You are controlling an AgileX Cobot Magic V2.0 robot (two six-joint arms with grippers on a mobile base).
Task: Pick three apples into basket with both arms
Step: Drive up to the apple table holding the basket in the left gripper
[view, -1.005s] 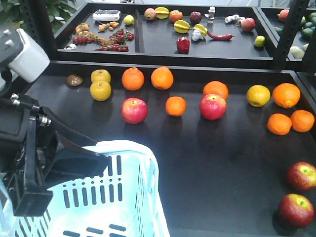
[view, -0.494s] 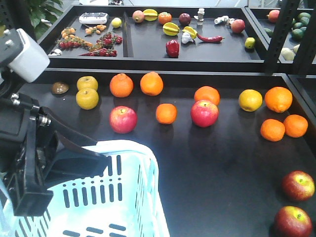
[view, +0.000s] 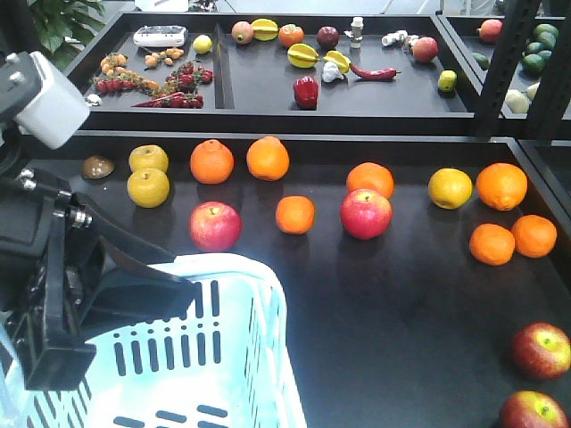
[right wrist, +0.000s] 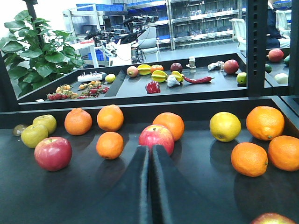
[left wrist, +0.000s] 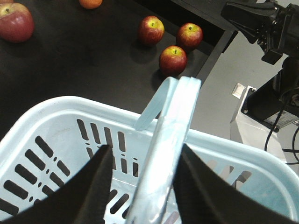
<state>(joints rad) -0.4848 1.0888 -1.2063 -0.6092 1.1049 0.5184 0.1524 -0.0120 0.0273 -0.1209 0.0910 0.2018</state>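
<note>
Tabletop (view: 401,294) apples (view: 541,349) lower in view than before

Black arm (view: 53,294), grey-white wrist block (view: 49,102)

L pincer (left wrist: 145,148) astride basket handle (left wrist: 180,105).

In the front view, we see the whole spread of fruit slide down and to the left. The pinkish-red round apple (view: 215,226) stood well above the pale blue slotted plastic basket (view: 278,308) a second ago. Now it sits just above the basket's rim in the picture. At the right edge, the upper dark red apple (view: 541,350) has dropped lower. The lower dark red apple (view: 533,412) is now cut by the bottom edge. On the black back shelf tray (view: 259,76), the glossy red pepper (view: 306,92) and the flat white device (view: 161,36) have shifted left.
</note>
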